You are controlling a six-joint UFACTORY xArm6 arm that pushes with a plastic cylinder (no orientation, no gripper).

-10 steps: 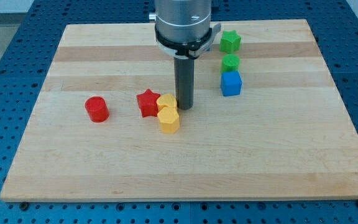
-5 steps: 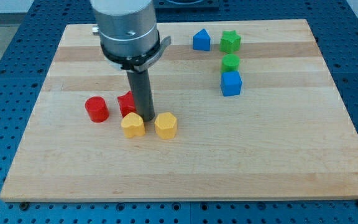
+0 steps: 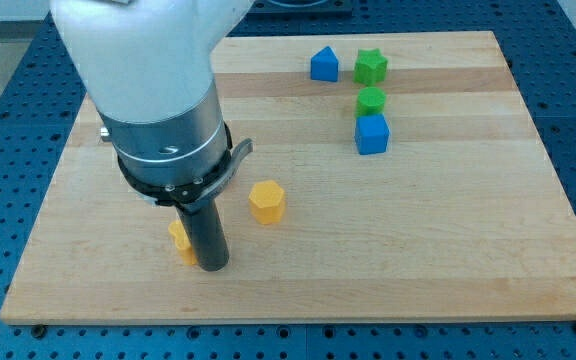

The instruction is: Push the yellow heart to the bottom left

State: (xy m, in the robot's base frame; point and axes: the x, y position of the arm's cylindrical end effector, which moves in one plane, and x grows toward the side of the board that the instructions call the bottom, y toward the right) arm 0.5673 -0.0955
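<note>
Near the view's bottom left: our arm reaches into that quarter of the wooden board (image 3: 438,250), and the rod comes down to my tip (image 3: 214,266) close to the board's lower edge.
Yellow heart (image 3: 180,240): only a sliver shows, peeking out on the view's left of the rod; it looks to be touching the rod, though we cannot be sure of contact.
My tip against the blocks: just to the view's right of the yellow heart, and well below-left of the yellow hexagon (image 3: 267,201), which sits apart from both.
Jaws: none to speak of (we carry a plain rod, so there is nothing to open or close, and nothing is clamped).
Other blocks: a blue house-shaped block (image 3: 323,64), a green star (image 3: 371,66), a green round block (image 3: 370,100) and a blue cube (image 3: 371,133) keep to the view's upper right, far from our work.
Hidden: whatever lies behind the arm's body we cannot tell.
Handling, as we judge it: the heart looks small, light and rigid, likely to slide easily on the smooth wood and to spin off a curved side; we would press on its right or upper-right flank, centred.
Progress: the heart seems already low and left; a short push may remain.
</note>
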